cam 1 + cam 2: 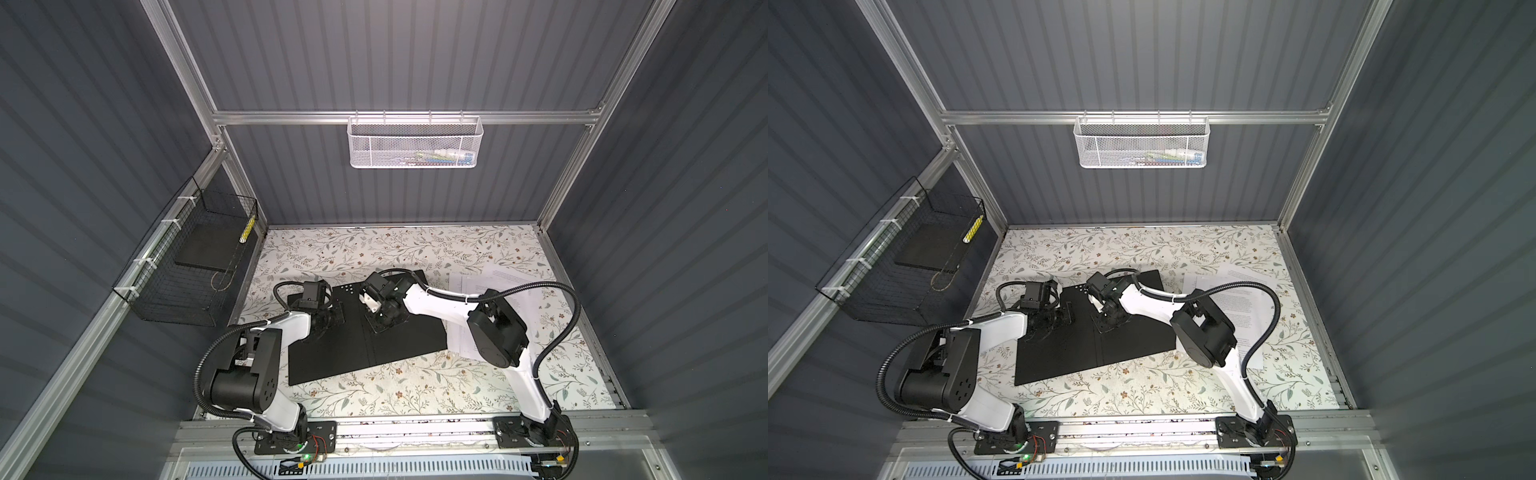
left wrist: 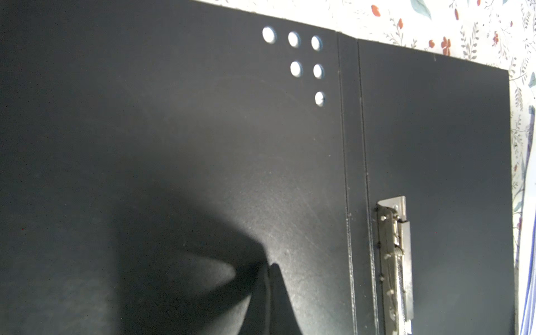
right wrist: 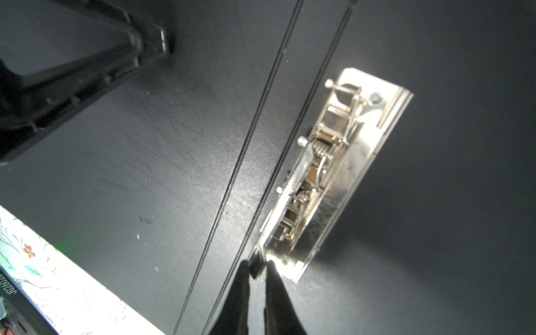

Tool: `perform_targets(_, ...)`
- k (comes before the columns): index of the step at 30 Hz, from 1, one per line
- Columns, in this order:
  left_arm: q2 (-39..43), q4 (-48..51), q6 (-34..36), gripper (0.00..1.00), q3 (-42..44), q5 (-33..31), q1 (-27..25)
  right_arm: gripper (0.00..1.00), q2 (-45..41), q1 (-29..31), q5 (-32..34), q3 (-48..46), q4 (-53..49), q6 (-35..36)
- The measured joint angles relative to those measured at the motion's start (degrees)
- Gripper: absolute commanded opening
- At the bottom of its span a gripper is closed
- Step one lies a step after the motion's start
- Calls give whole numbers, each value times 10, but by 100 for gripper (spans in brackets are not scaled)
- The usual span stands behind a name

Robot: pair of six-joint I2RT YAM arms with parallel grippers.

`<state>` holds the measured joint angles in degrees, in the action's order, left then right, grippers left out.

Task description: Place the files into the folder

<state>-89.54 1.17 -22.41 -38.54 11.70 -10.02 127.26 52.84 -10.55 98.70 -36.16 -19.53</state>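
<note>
Clenched left fingers rest on the open folder; right fingers stand open at its metal clip; files lie right.

One folder, one paper stack, two baskets.

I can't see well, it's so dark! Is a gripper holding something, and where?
The right gripper is still open around the small dark tab at the end of the clip. The left gripper is shut, holding nothing.
</note>
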Motion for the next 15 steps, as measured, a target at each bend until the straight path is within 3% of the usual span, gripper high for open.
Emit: perform_targets(15, -2, -1, 0, 0, -1, 2, 0, 11, 0, -6, 4, 4, -2, -11)
